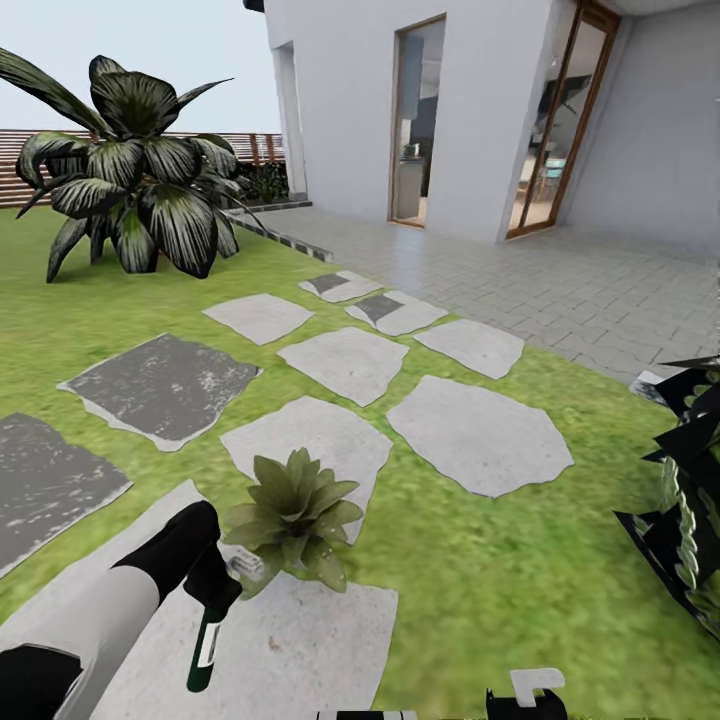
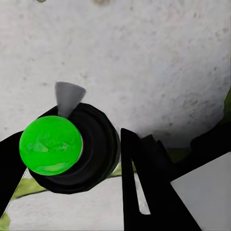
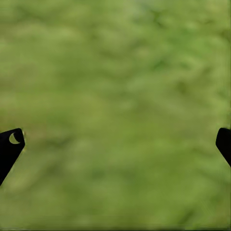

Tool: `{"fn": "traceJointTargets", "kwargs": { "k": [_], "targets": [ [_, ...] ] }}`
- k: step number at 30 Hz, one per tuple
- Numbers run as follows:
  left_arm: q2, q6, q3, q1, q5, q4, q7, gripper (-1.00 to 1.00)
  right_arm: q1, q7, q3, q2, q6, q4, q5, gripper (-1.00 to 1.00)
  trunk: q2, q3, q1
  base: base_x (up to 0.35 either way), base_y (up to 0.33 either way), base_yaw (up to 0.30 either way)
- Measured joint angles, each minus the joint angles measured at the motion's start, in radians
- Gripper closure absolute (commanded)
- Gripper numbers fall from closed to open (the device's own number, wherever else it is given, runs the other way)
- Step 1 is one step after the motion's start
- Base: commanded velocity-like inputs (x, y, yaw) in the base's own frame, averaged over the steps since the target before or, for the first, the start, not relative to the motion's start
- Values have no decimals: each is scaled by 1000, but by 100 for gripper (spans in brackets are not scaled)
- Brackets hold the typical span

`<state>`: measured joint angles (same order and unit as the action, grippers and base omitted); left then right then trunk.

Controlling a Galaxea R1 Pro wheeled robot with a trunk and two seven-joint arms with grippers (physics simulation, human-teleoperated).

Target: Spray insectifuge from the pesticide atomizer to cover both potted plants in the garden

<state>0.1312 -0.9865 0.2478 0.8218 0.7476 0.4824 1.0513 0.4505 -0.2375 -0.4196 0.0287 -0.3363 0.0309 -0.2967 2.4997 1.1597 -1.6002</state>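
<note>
My left gripper (image 1: pixel 222 590) is clamped on the pesticide atomizer (image 1: pixel 207 640), which hangs tilted from it over a pale stepping stone (image 1: pixel 300 640), its dark green bottle with a white label pointing down toward me. In my left wrist view the atomizer (image 2: pixel 65 147) shows end-on: a bright green cap in a black collar, a small grey nozzle cone jutting from it, and one dark finger (image 2: pixel 144 187) alongside. The other finger is cut off at the picture's edge.

One potted plant (image 1: pixel 295 515), a low rosette of pointed green leaves, sits just beside the gripper, between two stepping stones; the white spray head touches or overlaps its lower leaves, I cannot tell which.

My right gripper (image 3: pixel 115 144) has its jaws wide apart, holding nothing, with blurred lawn (image 3: pixel 115 96) behind the two dark fingertips.

A dark, jagged, leafy shape (image 1: pixel 690 510) at the far right is cut off and hard to identify. A big dark shrub (image 1: pixel 140 170) stands well away, before the wooden fence (image 1: pixel 30 165).
</note>
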Motion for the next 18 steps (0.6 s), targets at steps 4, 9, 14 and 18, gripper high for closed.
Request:
{"fn": "traceJointTargets", "kwargs": {
  "k": [4,9,14,18],
  "targets": [
    [0,0,-1,-1,2,-3,0,100,0,0,0,0,0,0,0,-100,0,0,0,0,44,-20],
    [-2,-1,0,-1,4,-2,0,100,0,-1,0,0,0,0,0,-100,0,0,0,-1,12,-112],
    [-2,-3,1,-1,3,-1,-2,100,0,-1,0,0,0,0,0,-100,0,0,0,-88,216,-141],
    [-4,-6,0,-1,4,-1,-3,100,0,1,0,3,0,-2,1,-100,0,0,0,-14,306,-8]
  ]
}}
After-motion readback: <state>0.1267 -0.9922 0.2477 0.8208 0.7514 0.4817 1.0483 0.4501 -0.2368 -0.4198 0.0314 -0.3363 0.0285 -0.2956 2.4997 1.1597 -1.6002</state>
